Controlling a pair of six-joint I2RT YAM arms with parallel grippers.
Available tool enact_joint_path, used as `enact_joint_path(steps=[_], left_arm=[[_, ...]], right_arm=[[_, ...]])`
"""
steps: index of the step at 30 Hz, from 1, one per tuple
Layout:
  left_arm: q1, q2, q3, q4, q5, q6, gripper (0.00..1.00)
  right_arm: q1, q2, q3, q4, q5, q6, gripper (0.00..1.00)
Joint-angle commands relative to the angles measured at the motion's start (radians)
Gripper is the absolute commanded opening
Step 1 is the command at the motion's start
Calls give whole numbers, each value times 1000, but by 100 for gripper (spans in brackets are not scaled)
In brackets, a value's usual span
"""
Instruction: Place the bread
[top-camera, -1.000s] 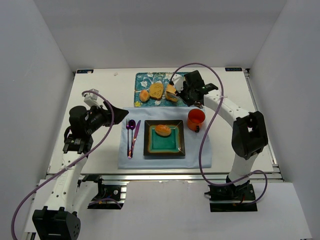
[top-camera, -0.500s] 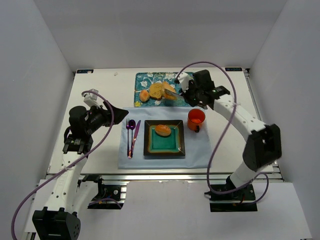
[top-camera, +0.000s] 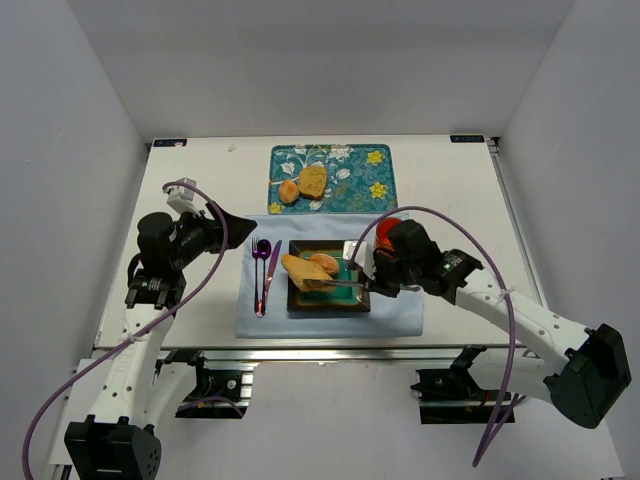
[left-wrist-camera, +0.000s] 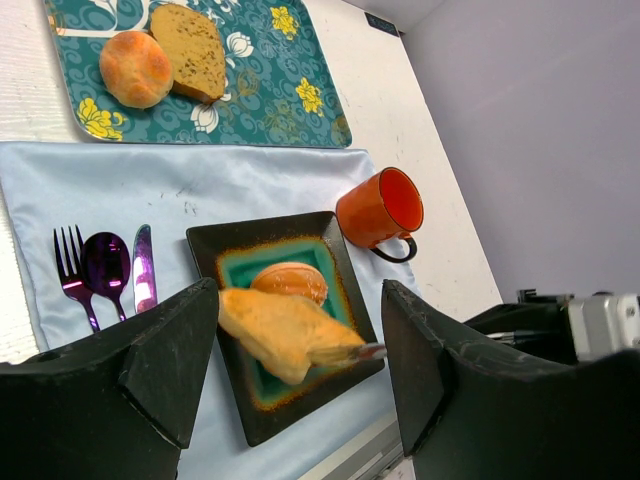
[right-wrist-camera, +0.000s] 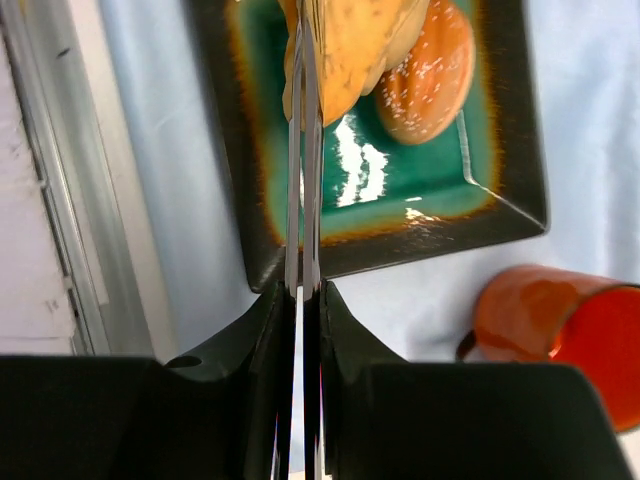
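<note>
My right gripper (top-camera: 372, 282) is shut on thin metal tongs (top-camera: 335, 284), and the tongs pinch a tan slice of bread (top-camera: 303, 268). The bread hangs over the left part of the dark square plate (top-camera: 330, 305) with a teal centre, beside a round bun (top-camera: 325, 261) lying on it. In the right wrist view the tongs (right-wrist-camera: 302, 200) run from my jaws (right-wrist-camera: 302, 290) up to the bread (right-wrist-camera: 350, 40) above the plate (right-wrist-camera: 400, 245). My left gripper (top-camera: 235, 228) is open and empty, left of the plate; its view shows the bread (left-wrist-camera: 285, 330) and the bun (left-wrist-camera: 290, 282).
A patterned teal tray (top-camera: 370, 170) at the back holds a bun (top-camera: 288, 191) and a brown slice (top-camera: 313, 180). An orange mug (top-camera: 392, 232) stands right of the plate, close to my right arm. A fork, spoon and knife (top-camera: 262, 275) lie on the blue mat (top-camera: 260, 320).
My right arm has swung from the back tray toward the front, carrying the bread slice in the tongs to over the plate. The left arm has not moved.
</note>
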Motion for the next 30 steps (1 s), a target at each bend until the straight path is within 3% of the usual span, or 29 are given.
enact_joint_path(steps=[1, 5, 11, 17, 30], left_arm=[[2, -16, 3, 8, 0, -1, 75], [2, -33, 1, -3, -9, 0, 75], [2, -45, -5, -10, -14, 0, 75], [2, -39, 0, -9, -11, 2, 75], [2, -25, -2, 7, 1, -1, 75]], right_arm=[[39, -25, -29, 42, 48, -55, 0], [67, -25, -86, 66, 141, -98, 4], [68, -25, -112, 65, 171, -116, 33], [68, -72, -117, 72, 145, -113, 50], [68, -172, -111, 68, 93, -106, 51]])
